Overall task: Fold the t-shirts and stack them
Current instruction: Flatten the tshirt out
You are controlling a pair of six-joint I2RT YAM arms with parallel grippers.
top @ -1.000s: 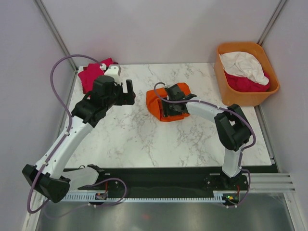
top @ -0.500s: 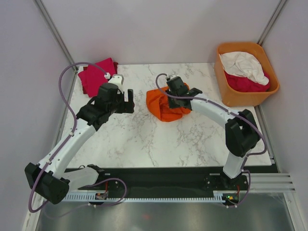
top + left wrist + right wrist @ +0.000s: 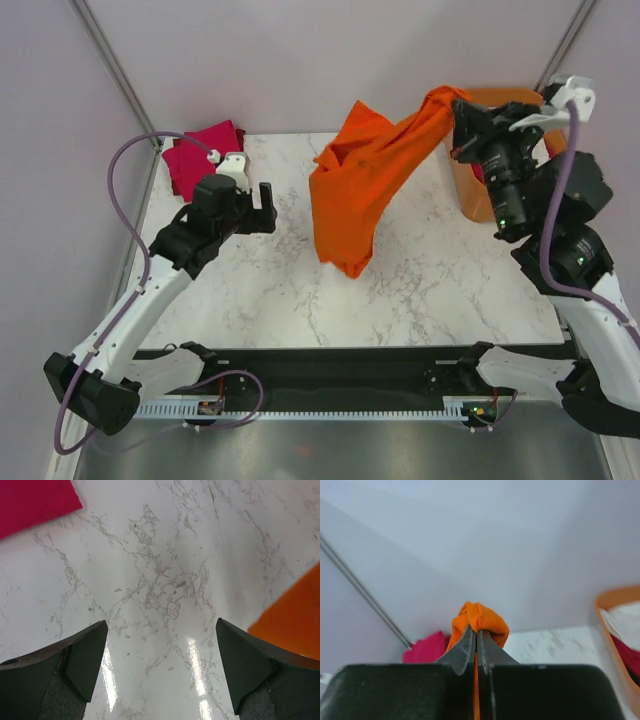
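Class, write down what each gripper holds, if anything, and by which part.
The right gripper is shut on the orange t-shirt, pinching a bunched fold at its top end; the rest hangs. The left gripper, open, holds nothing.

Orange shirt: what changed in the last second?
The right gripper shut on the orange shirt and lifted it up and right toward the tub; it now hangs unfurled. The left gripper stayed open above the table, shifting little. The pink shirt and tub did not move.
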